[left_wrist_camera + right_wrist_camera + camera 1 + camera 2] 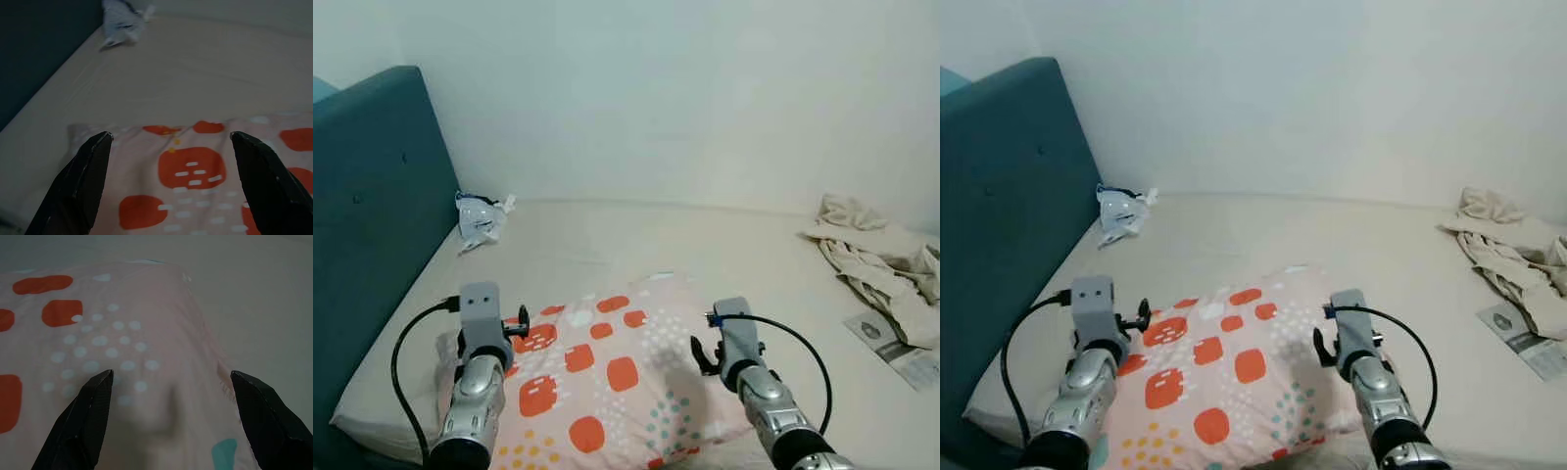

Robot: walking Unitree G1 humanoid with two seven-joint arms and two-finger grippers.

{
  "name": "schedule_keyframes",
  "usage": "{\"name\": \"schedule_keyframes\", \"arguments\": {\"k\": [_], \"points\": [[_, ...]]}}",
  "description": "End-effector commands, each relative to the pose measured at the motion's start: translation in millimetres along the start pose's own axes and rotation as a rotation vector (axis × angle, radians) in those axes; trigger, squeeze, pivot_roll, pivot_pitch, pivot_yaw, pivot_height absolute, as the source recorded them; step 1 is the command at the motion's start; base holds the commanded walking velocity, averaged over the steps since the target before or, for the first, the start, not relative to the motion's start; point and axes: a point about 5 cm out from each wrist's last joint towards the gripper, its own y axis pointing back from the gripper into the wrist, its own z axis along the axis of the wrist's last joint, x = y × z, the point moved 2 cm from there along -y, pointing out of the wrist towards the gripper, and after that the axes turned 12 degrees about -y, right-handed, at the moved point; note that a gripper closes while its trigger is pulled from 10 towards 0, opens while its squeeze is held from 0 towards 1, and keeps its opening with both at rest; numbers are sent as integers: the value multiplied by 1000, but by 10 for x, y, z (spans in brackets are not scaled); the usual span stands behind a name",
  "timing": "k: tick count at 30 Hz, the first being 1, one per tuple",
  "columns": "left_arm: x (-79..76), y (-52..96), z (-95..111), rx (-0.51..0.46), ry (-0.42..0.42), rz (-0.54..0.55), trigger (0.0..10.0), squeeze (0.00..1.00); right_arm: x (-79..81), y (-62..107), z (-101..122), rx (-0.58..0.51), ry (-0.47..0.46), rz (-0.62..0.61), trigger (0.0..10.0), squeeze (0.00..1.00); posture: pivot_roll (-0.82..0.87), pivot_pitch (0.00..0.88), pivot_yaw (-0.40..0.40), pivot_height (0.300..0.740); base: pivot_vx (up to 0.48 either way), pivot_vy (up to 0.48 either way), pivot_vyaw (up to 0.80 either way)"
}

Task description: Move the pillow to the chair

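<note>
Beige bed (607, 235), soft orange-blotched pillow (607, 382)

A cream-sheeted bed (636, 245) is seen stretching to a plain white wall (685, 98). A teal padded headboard (372, 196) is set along one side. A crumpled white bag (480, 217) is left near the headboard and wall. Rumpled beige cloth (881, 259) is heaped at the opposite side, a printed paper (901, 352) laid just beside it. Soft, even light is cast.
</note>
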Motion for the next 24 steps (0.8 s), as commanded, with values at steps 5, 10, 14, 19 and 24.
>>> {"name": "schedule_keyframes", "arguments": {"k": [5, 10, 14, 19, 24], "points": [[108, 26, -131, 45, -40, 40, 10000, 0, 62, -6, 5, -9, -10, 16, 10000, 0, 23, 17, -4, 740, 0, 0, 0], [131, 20, -124, 43, -50, 41, 10000, 0, 108, -11, -3, -4, 0, 34, 10000, 0, 26, 19, -10, 740, 0, 0, 0], [179, 3, -133, 52, -93, 48, 10000, 0, 130, -12, -6, 1, 22, 56, 10000, 0, 26, 20, -10, 740, 0, 0, 0], [326, -127, -148, 133, -208, 35, 10000, 0, 172, -70, 159, -11, 48, 131, 10000, 0, 31, 32, -15, 740, 0, 0, 0], [604, -285, 49, 136, -180, 107, 10000, 384, 69, -122, 386, -47, 63, 101, 10000, 0, 29, 35, -24, 740, 0, 0, 0]]}}
